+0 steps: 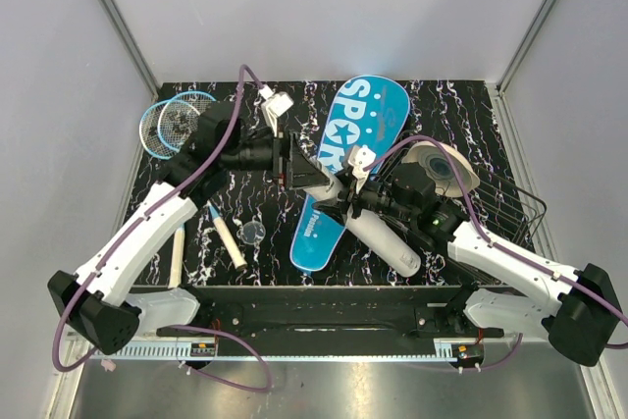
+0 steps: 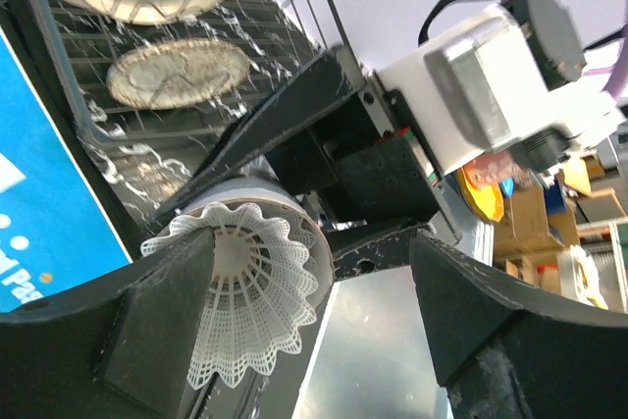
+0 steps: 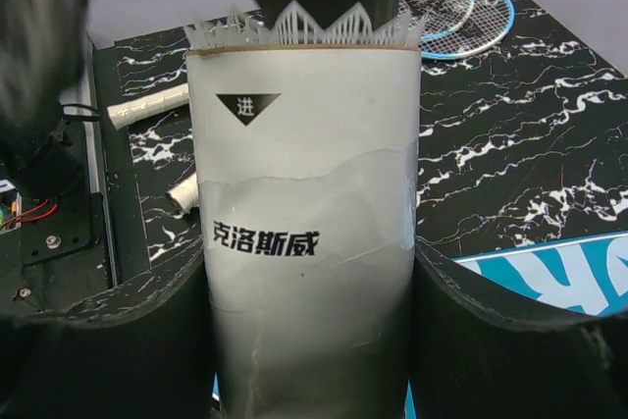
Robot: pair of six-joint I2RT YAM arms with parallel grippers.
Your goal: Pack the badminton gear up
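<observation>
My right gripper (image 1: 376, 211) is shut on the long white tube (image 3: 304, 203), which it holds slanted above the blue SPORT cover (image 1: 355, 139). A white shuttlecock (image 2: 250, 291) sits in the tube's open mouth, its lacy skirt sticking out past the rim (image 3: 294, 25). My left gripper (image 2: 314, 311) is at that mouth with its jaws wide apart. One finger (image 2: 147, 331) is beside the skirt, the other well clear. Two light-blue rackets (image 1: 175, 120) lie at the far left, their white handles (image 1: 232, 245) pointing toward the near edge.
A black wire basket (image 1: 515, 211) stands at the right with round woven discs (image 1: 440, 162) in it. A small clear lid (image 1: 253, 233) lies near the racket handles. The arm bases and a rail run along the near edge.
</observation>
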